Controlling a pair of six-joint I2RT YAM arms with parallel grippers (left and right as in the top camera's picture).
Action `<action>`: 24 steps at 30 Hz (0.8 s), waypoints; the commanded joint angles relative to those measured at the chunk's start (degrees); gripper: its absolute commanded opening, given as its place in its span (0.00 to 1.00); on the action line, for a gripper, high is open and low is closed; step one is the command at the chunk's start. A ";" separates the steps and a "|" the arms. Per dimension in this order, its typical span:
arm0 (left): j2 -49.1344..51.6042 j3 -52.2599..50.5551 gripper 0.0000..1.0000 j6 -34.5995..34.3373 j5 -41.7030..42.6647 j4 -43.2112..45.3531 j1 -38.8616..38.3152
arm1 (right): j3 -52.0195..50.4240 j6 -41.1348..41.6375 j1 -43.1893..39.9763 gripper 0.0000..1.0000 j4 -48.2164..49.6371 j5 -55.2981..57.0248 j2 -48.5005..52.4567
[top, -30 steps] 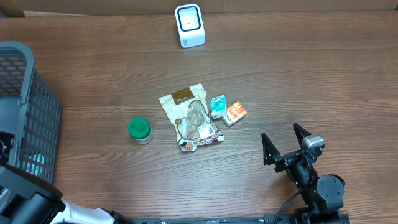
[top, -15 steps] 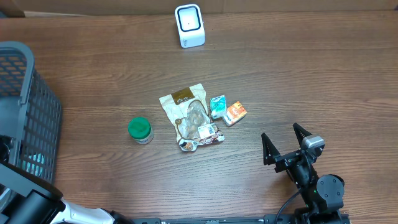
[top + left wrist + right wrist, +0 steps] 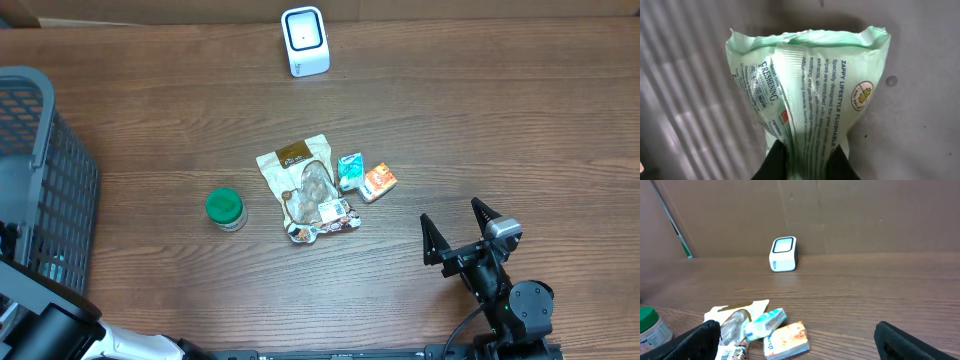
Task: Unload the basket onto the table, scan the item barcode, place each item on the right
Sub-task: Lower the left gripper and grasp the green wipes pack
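Two left fingers (image 3: 774, 161) pinching bottom of wipes pack (image 3: 810, 85), right fingers (image 3: 696, 339) spread wide

bare worktop (image 3: 500, 120) lies open along the right edge and between the scanner (image 3: 305, 40) at the far edge and the middle cluster of snack pouch (image 3: 303, 188), teal packet (image 3: 350, 172), orange packet (image 3: 378, 181) and green-lidded jar (image 3: 225, 209), while the mesh basket (image 3: 45, 170) blocks the left edge.

Mock shop checkout: white boxy barcode scanner (image 3: 305, 40) at far edge of brown wooden table (image 3: 500, 130), grey mesh basket (image 3: 40, 170) at left edge, cardboard backdrop (image 3: 865, 215).
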 commanded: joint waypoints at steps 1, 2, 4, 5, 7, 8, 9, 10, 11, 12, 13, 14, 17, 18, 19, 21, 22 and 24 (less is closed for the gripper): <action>0.35 -0.48 0.04 0.46 -0.66 -0.07 0.31 | 0.07 -0.20 0.31 1.00 0.35 -0.09 -0.57; 0.35 -0.39 0.04 0.46 -0.66 -0.37 0.31 | 0.07 -0.20 0.31 1.00 0.35 -0.09 -0.57; 0.33 0.26 0.04 0.44 -0.66 -1.73 0.31 | 0.07 -0.20 0.31 1.00 0.35 -0.09 -0.57; 0.31 0.72 0.04 0.44 -0.66 -2.47 0.31 | 0.07 -0.20 0.31 1.00 0.35 -0.09 -0.57; 0.22 2.25 0.04 0.42 -0.61 -4.57 0.31 | 0.07 -0.20 0.31 1.00 0.35 -0.09 -0.57; 0.17 3.21 0.04 0.42 -0.61 -5.75 0.28 | 0.04 -0.20 0.31 1.00 0.35 -0.09 -0.57; 0.11 4.33 0.04 0.42 -0.61 -7.08 0.24 | 0.07 -0.20 0.31 1.00 0.35 -0.09 -0.57; 0.02 5.79 0.04 0.37 -0.61 -8.68 0.24 | 0.07 -0.20 0.31 1.00 0.35 -0.09 -0.57; -0.04 7.23 0.04 0.22 -0.61 -10.14 0.24 | 0.07 -0.20 0.31 1.00 0.35 -0.09 -0.57; -0.09 8.81 0.04 0.20 -0.61 -11.78 0.24 | 0.07 -0.20 0.31 1.00 0.35 -0.09 -0.57; -0.09 10.45 0.04 0.20 -0.61 -13.40 0.24 | 0.07 -0.20 0.31 1.00 0.35 -0.09 -0.57; -0.13 12.04 0.04 0.17 -0.61 -14.95 0.24 | 0.07 -0.20 0.31 1.00 0.35 -0.09 -0.57; -0.15 15.80 0.04 -0.66 -0.66 -18.67 0.24 | 0.07 -0.20 0.31 1.00 0.35 -0.09 -0.57; -0.15 16.46 0.04 -0.66 -0.68 -19.54 0.24 | 0.07 -0.20 0.31 1.00 0.35 -0.09 -0.57; -0.15 16.57 0.04 -0.63 -0.68 -19.78 0.26 | 0.07 -0.20 0.31 1.00 0.35 -0.09 -0.57; -0.11 16.22 0.04 -0.63 -1.49 -19.65 0.35 | 0.07 -0.20 0.31 1.00 0.35 -0.09 -0.57; -0.11 15.72 0.04 -0.63 -2.19 -19.34 0.35 | 0.07 -0.20 0.31 1.00 0.35 -0.09 -0.57; -0.07 14.78 0.21 -0.63 -3.58 -18.56 0.35 | 0.07 -0.20 0.31 1.00 0.35 -0.09 -0.57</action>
